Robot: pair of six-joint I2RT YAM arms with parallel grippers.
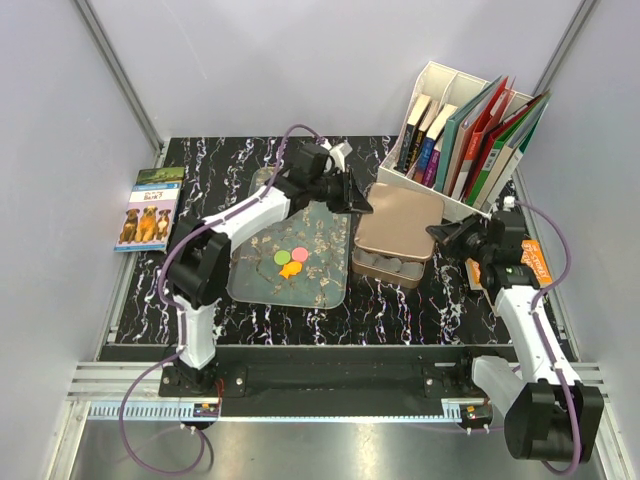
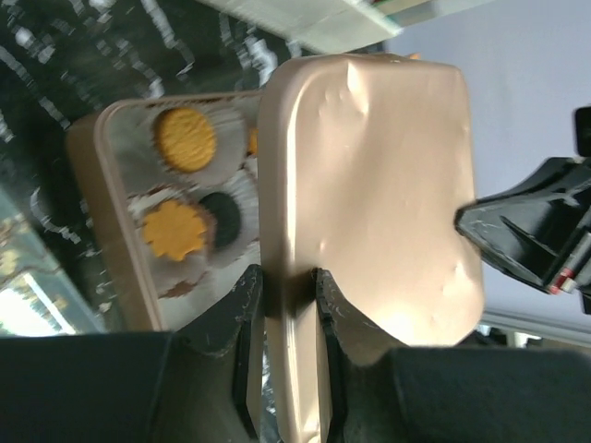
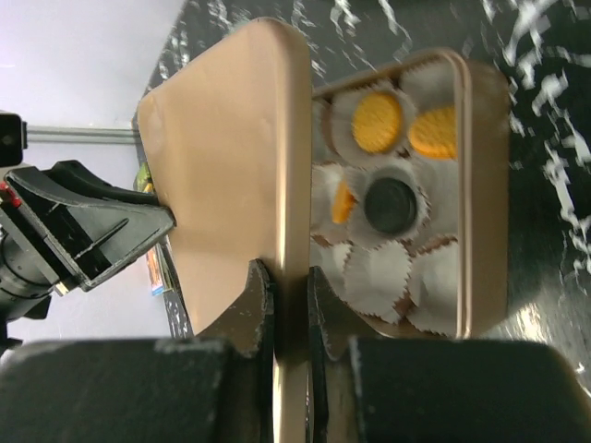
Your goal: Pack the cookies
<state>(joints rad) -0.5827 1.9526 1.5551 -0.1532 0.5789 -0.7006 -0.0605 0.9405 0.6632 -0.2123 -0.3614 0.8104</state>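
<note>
Left claw (image 2: 288,281) and right claw (image 3: 288,277) are each clenching an opposite edge of a flat rose-gold metal lid (image 2: 369,185). Just past their tips, small orange and black disc cookies (image 3: 377,122) are sitting inside an open matching tin (image 3: 487,185).

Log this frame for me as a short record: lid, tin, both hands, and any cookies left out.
lid: held over tin, only partly covering it
left hand: shut on one lid edge
right hand: shut on the opposite edge
tin: uncovered part shows paper cups, orange cookies, black cookie
tray: three cookies not yet packed: pink, green, orange
</note>
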